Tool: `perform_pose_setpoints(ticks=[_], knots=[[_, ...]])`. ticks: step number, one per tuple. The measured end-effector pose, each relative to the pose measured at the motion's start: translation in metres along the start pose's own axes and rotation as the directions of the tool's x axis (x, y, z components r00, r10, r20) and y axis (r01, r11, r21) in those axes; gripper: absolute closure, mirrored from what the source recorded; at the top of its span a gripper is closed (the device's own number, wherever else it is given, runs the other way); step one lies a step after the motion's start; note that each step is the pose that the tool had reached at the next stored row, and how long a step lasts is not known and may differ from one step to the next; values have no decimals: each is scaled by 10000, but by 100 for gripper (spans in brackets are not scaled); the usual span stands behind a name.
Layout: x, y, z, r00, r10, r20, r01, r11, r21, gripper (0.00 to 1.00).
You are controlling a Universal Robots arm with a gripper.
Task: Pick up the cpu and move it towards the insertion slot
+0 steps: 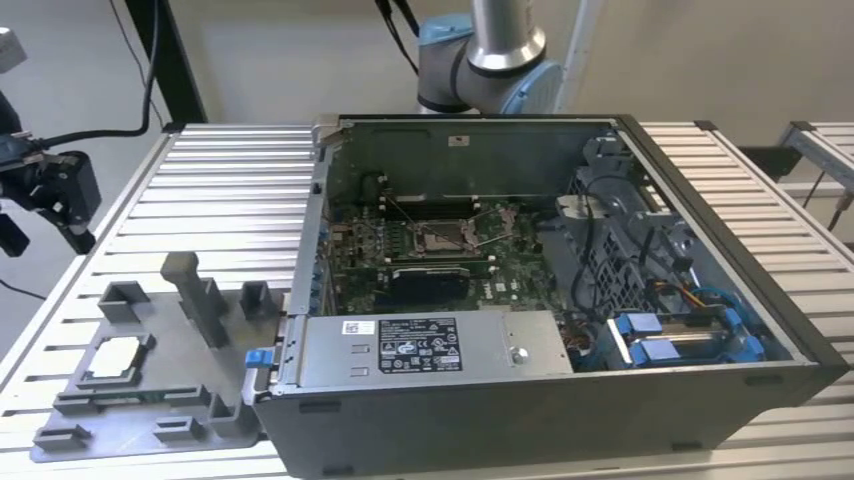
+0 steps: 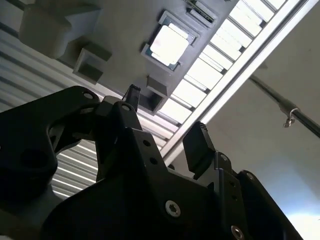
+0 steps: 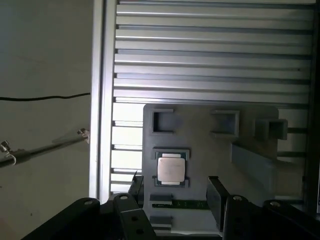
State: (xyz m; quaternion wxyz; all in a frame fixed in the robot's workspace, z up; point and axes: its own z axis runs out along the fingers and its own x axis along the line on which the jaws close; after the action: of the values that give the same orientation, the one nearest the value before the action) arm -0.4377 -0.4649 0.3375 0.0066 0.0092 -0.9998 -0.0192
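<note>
Exterior view: the gripper (image 1: 51, 195) hangs well clear of the tray (image 1: 134, 425), holding nothing.
Its fingers (image 2: 200, 145) stand wide apart in the second wrist view (nothing between them). The cpu (image 1: 118, 357) lies flat in a recess of the tray, and the insertion slot (image 1: 441, 237) sits inside the computer case (image 1: 534, 420) beside the tray.

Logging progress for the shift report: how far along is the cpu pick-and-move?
Nothing is done yet: the cpu lies in the grey tray. In hand: the gripper hovers open and empty, apart from it. Left: the grasp and the carry to the insertion slot.
</note>
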Motion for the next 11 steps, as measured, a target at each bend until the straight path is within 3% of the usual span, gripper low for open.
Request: perform_pose_setpoints(ticks=[11], knots=[[-2, -3, 121, 10000, 0, -1, 0, 10000, 1, 0]])
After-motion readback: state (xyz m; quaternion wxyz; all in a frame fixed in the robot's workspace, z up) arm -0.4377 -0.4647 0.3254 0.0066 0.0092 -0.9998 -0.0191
